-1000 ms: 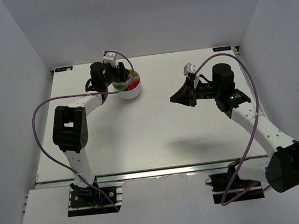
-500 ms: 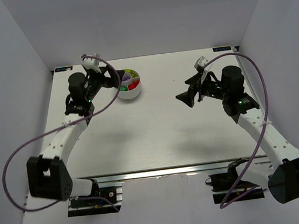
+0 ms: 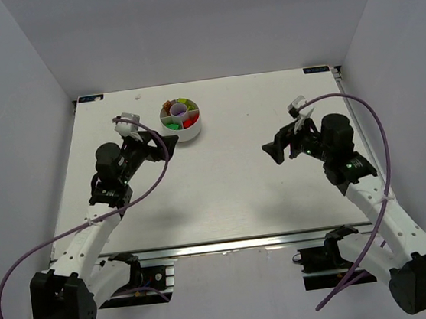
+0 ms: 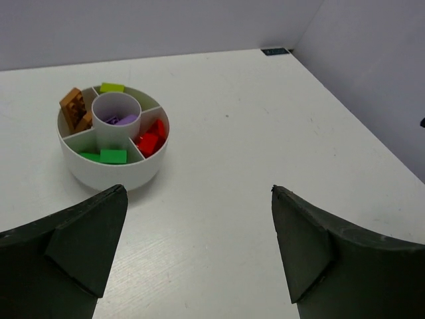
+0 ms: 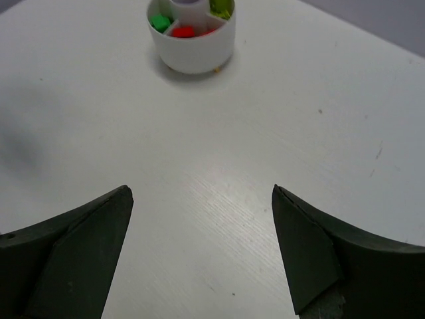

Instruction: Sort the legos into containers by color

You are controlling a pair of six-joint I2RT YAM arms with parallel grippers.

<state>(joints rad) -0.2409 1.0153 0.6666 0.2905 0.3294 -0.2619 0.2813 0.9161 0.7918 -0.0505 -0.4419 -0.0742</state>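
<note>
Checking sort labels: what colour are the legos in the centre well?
Purple; the centre well shows best in the left wrist view.

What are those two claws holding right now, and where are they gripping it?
Nothing. The left gripper and the right gripper are both open and empty; the legos lie in the white dish.

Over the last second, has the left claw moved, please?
Yes: the left claw has drawn back from the round white plastic dish, toward the white table's near edge.
</note>
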